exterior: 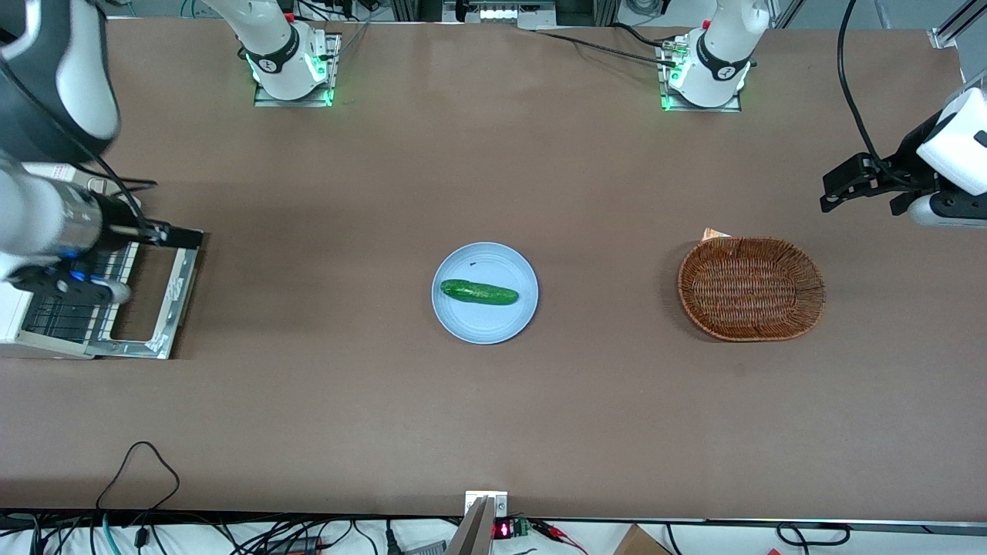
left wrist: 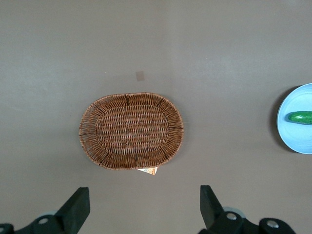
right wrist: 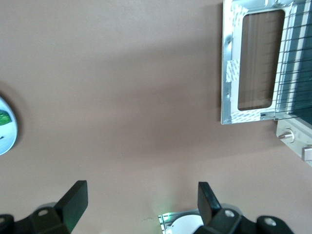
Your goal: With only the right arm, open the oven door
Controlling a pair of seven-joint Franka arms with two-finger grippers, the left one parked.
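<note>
One boxy cream-white oven (exterior: 31,324) is seen at the working arm's end of the desk, close to that short edge. Its oven door (exterior: 158,297) is folded fully down and lies flat on the brown matte surface: a silver-grey metal frame around a dark rectangular window, with pale tape patches on the frame. A wire rack (exterior: 65,308) of thin parallel bars is exposed inside the open cavity, and in the right wrist view a round metal knob (right wrist: 287,136) is visible on the oven body, just beside the door (right wrist: 253,61).

The right arm (exterior: 42,220) (white shells, a brushed silver wrist ring) is held above the oven. The gripper (right wrist: 139,200) is shown in the right wrist view with its two black wedge-shaped fingers (right wrist: 73,197) spread wide apart and nothing between them, hanging over bare desk, clear of the door.

Near the middle of the desk a round, smooth pale-blue plate (exterior: 463,316) is set, and a bumpy dark-green cucumber (exterior: 479,292) lies across it. Toward the parked arm's end an oval basket (exterior: 752,289) of brown woven wicker rests on the surface, with a small tan scrap (exterior: 714,233) poking out from under its rim. Black cables (exterior: 143,470) are looped over the desk edge nearest the front camera.
</note>
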